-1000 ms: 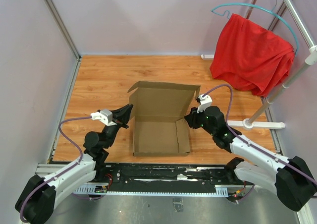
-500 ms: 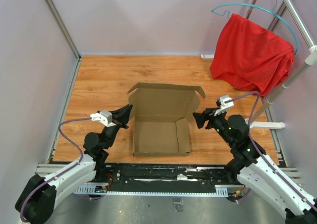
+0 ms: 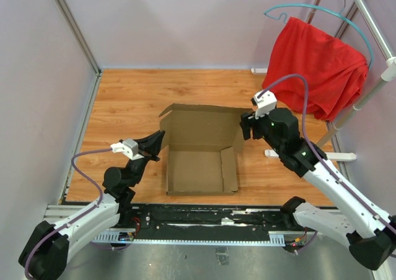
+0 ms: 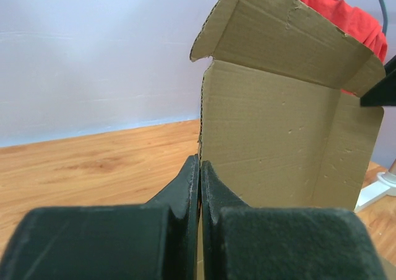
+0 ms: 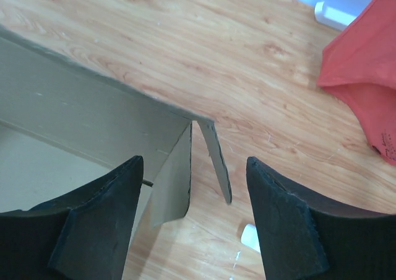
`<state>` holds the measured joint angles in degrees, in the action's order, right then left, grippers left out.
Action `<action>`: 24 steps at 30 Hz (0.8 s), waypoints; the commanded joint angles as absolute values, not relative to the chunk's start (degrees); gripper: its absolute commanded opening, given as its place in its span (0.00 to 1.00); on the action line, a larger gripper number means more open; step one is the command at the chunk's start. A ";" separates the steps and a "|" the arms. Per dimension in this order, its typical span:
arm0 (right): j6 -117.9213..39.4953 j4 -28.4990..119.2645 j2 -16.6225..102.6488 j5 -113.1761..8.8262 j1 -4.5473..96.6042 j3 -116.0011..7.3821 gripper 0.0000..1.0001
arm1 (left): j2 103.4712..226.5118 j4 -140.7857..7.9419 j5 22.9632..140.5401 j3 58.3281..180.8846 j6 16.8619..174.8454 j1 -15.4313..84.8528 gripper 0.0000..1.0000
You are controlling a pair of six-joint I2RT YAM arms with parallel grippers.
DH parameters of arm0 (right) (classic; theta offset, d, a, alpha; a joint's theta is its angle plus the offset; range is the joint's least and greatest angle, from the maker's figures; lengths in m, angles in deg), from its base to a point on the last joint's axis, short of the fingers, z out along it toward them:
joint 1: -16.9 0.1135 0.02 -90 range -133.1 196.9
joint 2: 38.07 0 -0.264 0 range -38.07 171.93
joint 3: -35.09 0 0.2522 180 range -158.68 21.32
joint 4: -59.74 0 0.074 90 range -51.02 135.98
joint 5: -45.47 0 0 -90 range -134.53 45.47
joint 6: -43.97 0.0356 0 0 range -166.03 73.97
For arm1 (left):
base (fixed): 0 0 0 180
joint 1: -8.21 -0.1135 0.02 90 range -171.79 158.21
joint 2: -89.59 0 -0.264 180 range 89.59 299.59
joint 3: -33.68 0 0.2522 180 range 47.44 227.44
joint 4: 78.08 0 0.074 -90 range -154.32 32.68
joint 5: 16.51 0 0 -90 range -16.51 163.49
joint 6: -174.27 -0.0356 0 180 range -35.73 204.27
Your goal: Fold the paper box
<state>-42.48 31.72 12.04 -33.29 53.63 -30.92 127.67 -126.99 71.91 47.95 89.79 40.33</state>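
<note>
This is a robotics lab test cell: a wood-laminate tabletop [image 3: 130, 100] is boxed in by plain pale wall panels [image 3: 185, 26] behind it and to its left, joined by bare aluminium posts [image 3: 73, 27]. Along the tabletop's near edge runs a slotted metal mounting rail [image 3: 204, 217] with exposed wiring, to which a black-and-white left arm [image 3: 86, 219] and right arm [image 3: 334, 181] are bolted, each trailing a purple cable [image 3: 75, 165]. At the tabletop's far right corner stands a metal garment rack [image 3: 362, 101], with a red cloth [image 3: 315, 69] draped on a blue hanger [image 3: 309, 6].
</note>
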 commanded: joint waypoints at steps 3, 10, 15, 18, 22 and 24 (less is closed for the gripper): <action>-45.22 29.21 16.90 -31.47 53.44 -35.43 0.67 | 126.31 -128.74 72.25 46.16 89.37 40.91 0.00; -45.04 30.46 17.93 -34.32 53.35 -35.97 0.36 | 126.89 -128.52 72.37 46.59 89.46 40.91 0.00; -44.89 31.42 17.80 -36.44 53.28 -35.98 0.25 | 128.28 -128.48 72.69 47.20 89.47 40.91 0.00; -44.72 31.37 18.37 -36.66 53.31 -36.59 0.20 | 128.78 -128.67 72.70 47.26 89.48 40.90 0.00; -44.07 31.93 18.79 -35.03 53.30 -36.75 0.17 | 128.40 -128.46 71.85 47.17 89.54 40.91 0.06; -43.42 34.00 18.18 -34.03 53.35 -35.80 0.15 | 127.70 -127.97 71.33 47.24 89.68 40.91 0.21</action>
